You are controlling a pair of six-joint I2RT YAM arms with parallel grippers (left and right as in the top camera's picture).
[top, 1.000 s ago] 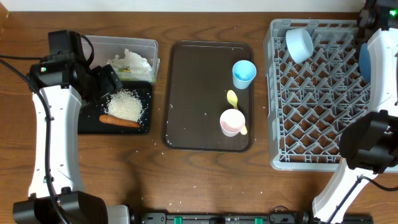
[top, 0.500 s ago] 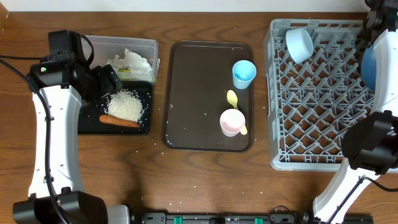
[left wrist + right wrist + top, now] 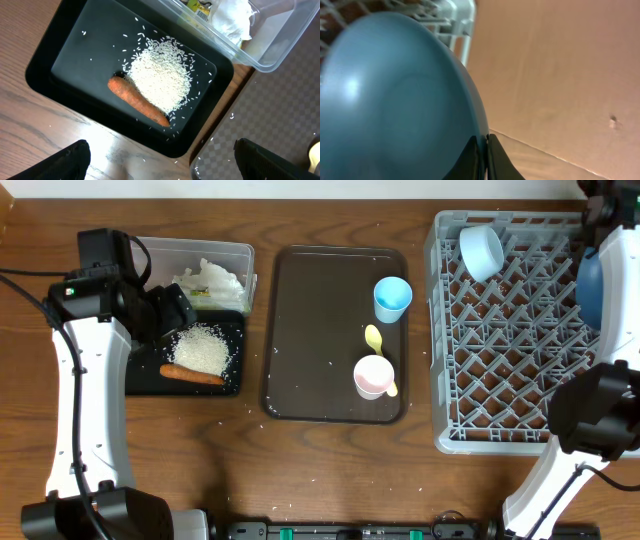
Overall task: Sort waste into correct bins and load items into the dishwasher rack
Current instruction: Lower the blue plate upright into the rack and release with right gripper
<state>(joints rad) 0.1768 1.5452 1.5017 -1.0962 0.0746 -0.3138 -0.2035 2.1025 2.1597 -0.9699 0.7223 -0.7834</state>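
My left gripper [image 3: 162, 162] is open and empty, hovering over the near edge of the black tray [image 3: 60, 55], which holds the rice heap [image 3: 162, 75] and the carrot stick [image 3: 137, 100]. The clear tub [image 3: 230, 255] behind it holds white napkins [image 3: 212, 278] and the yellow-green wrapper [image 3: 199, 5]. My right gripper [image 3: 484, 147] is shut on the rim of the dark blue plate [image 3: 395, 100], held on edge at the grey rack's [image 3: 500, 435] far right side [image 3: 587, 285]. The white and blue bowl [image 3: 481, 250] lies in the rack's back left corner.
The dark brown serving tray [image 3: 310, 330] in the middle holds the light blue cup [image 3: 392, 297], the yellow spoon [image 3: 375, 340] and the pink cup [image 3: 373, 376]. Loose rice grains lie on the wood around the trays.
My right gripper has shifted the dark blue plate slightly at the rack's right edge. The left arm has not moved.
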